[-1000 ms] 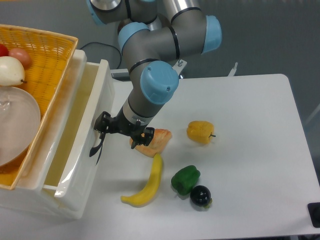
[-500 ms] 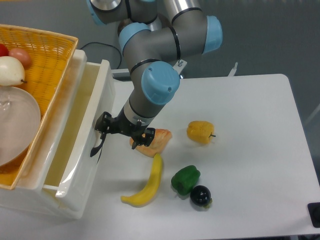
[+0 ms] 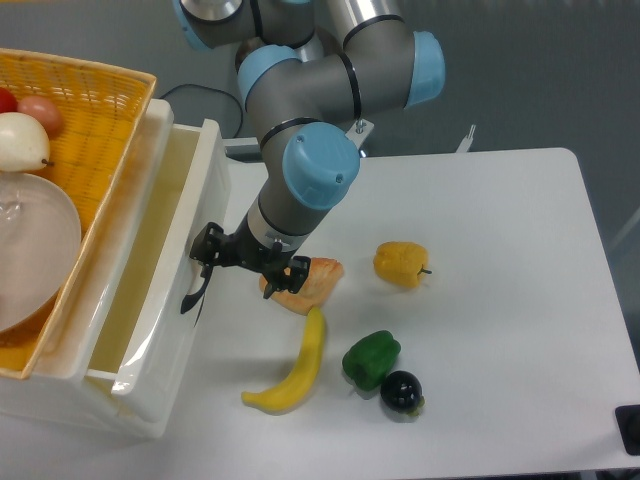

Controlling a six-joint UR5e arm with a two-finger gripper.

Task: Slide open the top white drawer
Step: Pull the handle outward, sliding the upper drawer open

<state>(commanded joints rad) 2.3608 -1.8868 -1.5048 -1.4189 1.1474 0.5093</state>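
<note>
The top white drawer stands pulled out from the cabinet at the left, and its pale hollow inside shows. Its curved black handle sits on the front panel, facing the table. My gripper reaches in from the right, with its black fingers open at the upper end of that handle. The arm's grey and blue wrist hangs just above and to the right. The handle's upper end is partly hidden by the fingers.
A yellow wicker basket with fruit and a clear bowl sits on the cabinet top. On the white table lie an orange-pink food piece, a banana, a green pepper, a yellow pepper and a dark round fruit.
The gripper and the drawer front have crept a few pixels to the right. Everything else is as before.
</note>
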